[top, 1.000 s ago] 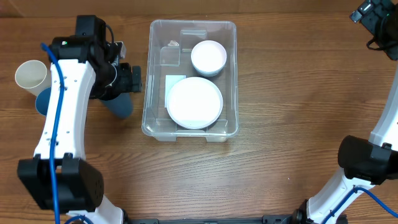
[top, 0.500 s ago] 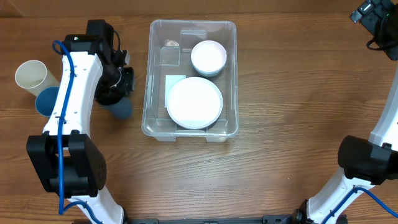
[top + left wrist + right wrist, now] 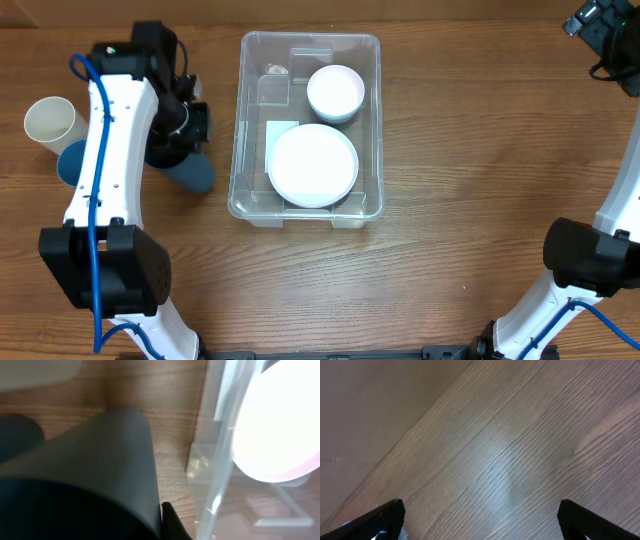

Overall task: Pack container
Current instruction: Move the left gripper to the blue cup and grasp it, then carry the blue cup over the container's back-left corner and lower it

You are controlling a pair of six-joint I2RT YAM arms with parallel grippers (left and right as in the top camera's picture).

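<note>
The container (image 3: pixel 240 150) is a clear rectangular bin at the table's middle. It holds a large white plate (image 3: pixel 312 165), a white bowl (image 3: pixel 335 92) behind it and a white label (image 3: pixel 280 130) on the base. My left gripper (image 3: pixel 186 140) is just left of the bin, shut on a dark blue-grey cup (image 3: pixel 196 174) that stands upright on the wood. In the left wrist view this cup (image 3: pixel 100 460) fills the left half, one black fingertip (image 3: pixel 171 522) presses its side, and the bin wall (image 3: pixel 220 460) stands close on the right. My right gripper (image 3: pixel 480 515) is open over bare wood at the far right corner.
A white cup (image 3: pixel 50 122) and a blue cup (image 3: pixel 70 160) lie at the left edge, behind my left arm. The right arm's base (image 3: pixel 590 260) stands at the right front of the table.
The left jaws have closed on the dark cup. The left arm has shifted slightly beside the bin. The right arm has not moved.
</note>
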